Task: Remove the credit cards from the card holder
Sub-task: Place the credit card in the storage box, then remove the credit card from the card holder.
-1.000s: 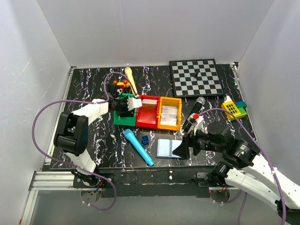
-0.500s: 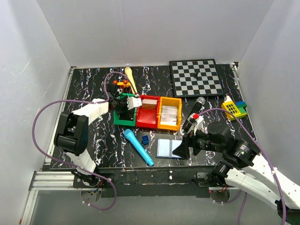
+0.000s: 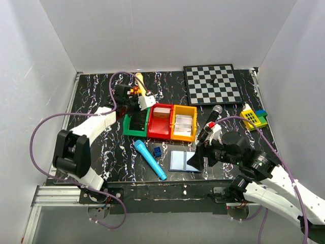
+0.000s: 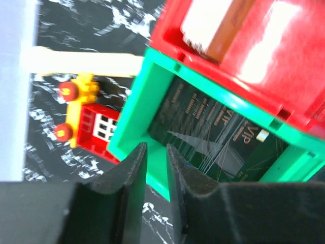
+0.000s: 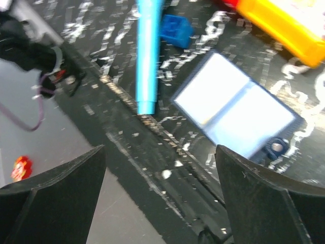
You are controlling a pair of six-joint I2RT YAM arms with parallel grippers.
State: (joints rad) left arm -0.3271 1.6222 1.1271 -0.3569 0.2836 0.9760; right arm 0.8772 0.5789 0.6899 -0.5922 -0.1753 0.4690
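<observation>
The card holder (image 3: 183,161) lies open on the table near the front edge, pale blue inside with a navy rim (image 5: 233,109). Several black credit cards lean in a row in the green bin (image 3: 136,123). Lighter cards rest in the red bin (image 3: 160,122) and the yellow bin (image 3: 184,123). My left gripper (image 3: 136,107) hovers over the green bin's rear left corner (image 4: 156,152); its jaws stand a narrow gap apart with nothing between them. My right gripper (image 3: 197,160) is wide open and empty, just right of the holder, above the table's front edge (image 5: 160,150).
A cyan toy microphone (image 3: 150,160) and a small blue brick (image 3: 158,151) lie left of the holder. A red and yellow toy (image 4: 84,114) and a pale stick (image 3: 142,86) sit behind the green bin. A chessboard (image 3: 212,84), a black microphone (image 3: 212,119) and a yellow toy (image 3: 254,118) stand at the right.
My left gripper has lifted out of the green bin and moved toward the back, its jaws parting slightly; the dark cards stay in the bin. The right gripper has shifted a little.
</observation>
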